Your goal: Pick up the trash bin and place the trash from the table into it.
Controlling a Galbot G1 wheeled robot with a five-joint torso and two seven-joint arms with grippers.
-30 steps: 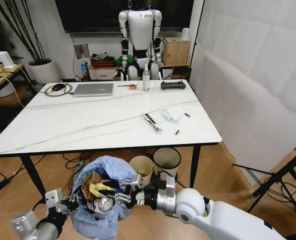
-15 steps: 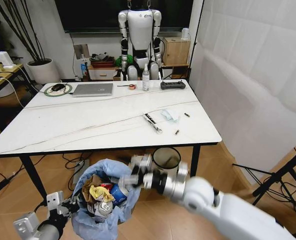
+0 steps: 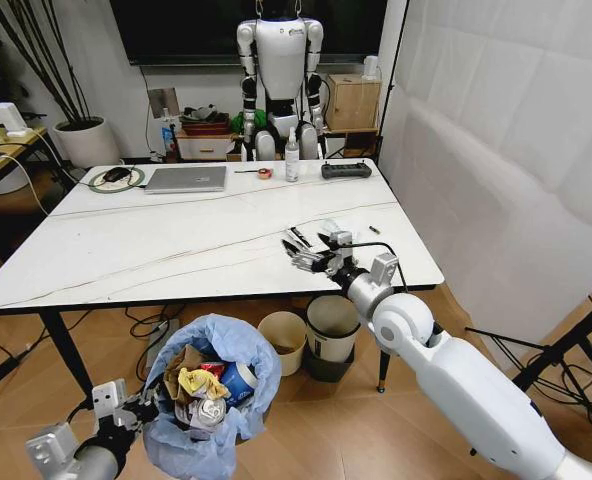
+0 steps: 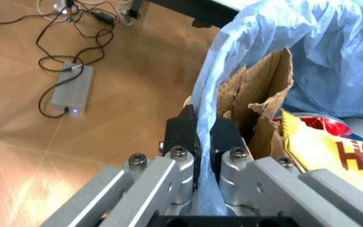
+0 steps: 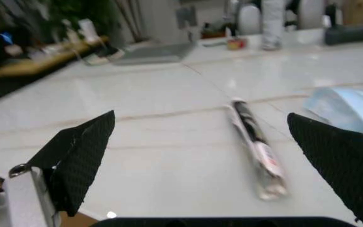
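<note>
The table (image 3: 176, 250) spans the scene, and the trash bin (image 3: 211, 400) hangs below its near edge, the left gripper (image 4: 200, 142) pinched shut on the blue bag's rim. It already holds cardboard, tissues and a cup. Over the table's right part, the right gripper (image 5: 200, 142) is spread wide before a slim black-and-white wrapper (image 5: 257, 146), a light-blue mask (image 5: 349, 111) just right of it. A good pick likely means straddling the wrapper across its width and closing low, near the tabletop.
</note>
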